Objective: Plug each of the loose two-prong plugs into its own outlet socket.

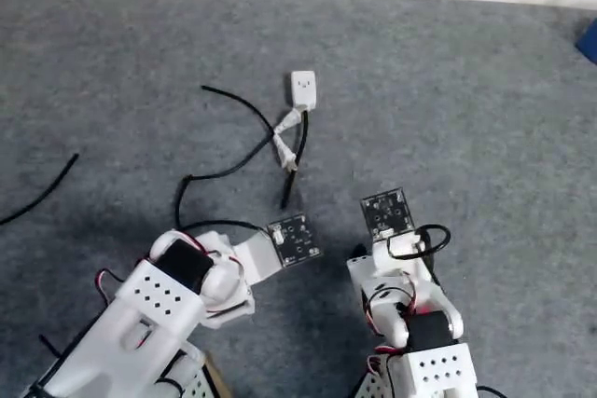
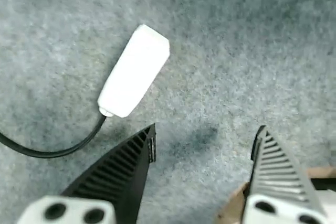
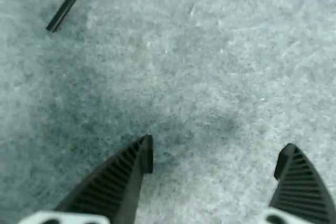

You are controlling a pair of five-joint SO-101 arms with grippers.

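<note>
A white plug body [image 2: 135,70] with a black cable [image 2: 52,150] lies on the grey carpet just ahead of my left gripper [image 2: 205,135], which is open and holds nothing. My right gripper [image 3: 215,153] is open too, above bare carpet, with a black cable end [image 3: 71,1] farther out. In the high view a white socket block [image 1: 303,89] lies at the far middle, its black cable bundled with white ties [image 1: 287,137]. The left arm's wrist [image 1: 294,240] and the right arm's wrist [image 1: 387,212] cover their own fingers there.
Another black cable [image 1: 37,193] runs off the left edge. A blue object [image 1: 590,39] sits at the far right edge. A brown cardboard piece [image 2: 236,208] lies close under the left arm. Grey carpet [image 1: 466,109] covers the whole surface.
</note>
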